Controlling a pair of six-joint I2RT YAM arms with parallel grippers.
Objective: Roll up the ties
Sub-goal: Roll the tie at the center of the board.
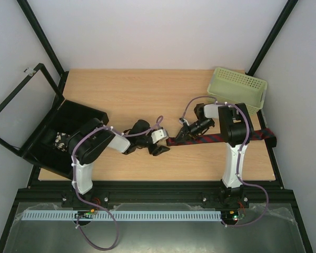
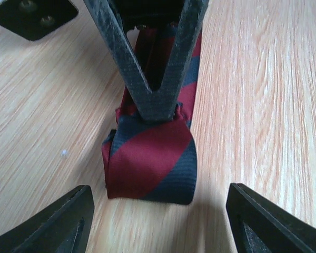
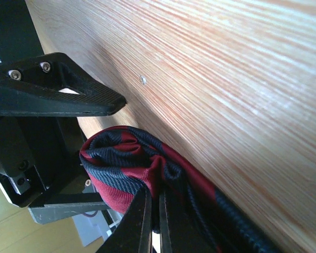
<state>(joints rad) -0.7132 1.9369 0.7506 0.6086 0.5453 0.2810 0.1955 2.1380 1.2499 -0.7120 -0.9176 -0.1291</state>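
A dark red tie (image 1: 221, 138) with navy diagonal stripes lies across the right half of the table, its wide end hanging over the right edge. Its narrow end is folded into a small roll (image 2: 150, 158). My right gripper (image 1: 180, 135) is shut on that roll (image 3: 129, 163), fingertips pinching the fabric. My left gripper (image 1: 160, 149) is open, its fingers (image 2: 58, 224) on either side of the roll, just short of it and not touching. In the right wrist view the left gripper's finger (image 3: 68, 95) shows beside the roll.
A pale green perforated basket (image 1: 237, 88) stands at the back right. A black box (image 1: 63, 134) with its lid open sits at the left edge, under my left arm. Bare wooden table (image 1: 142, 95) lies behind both grippers.
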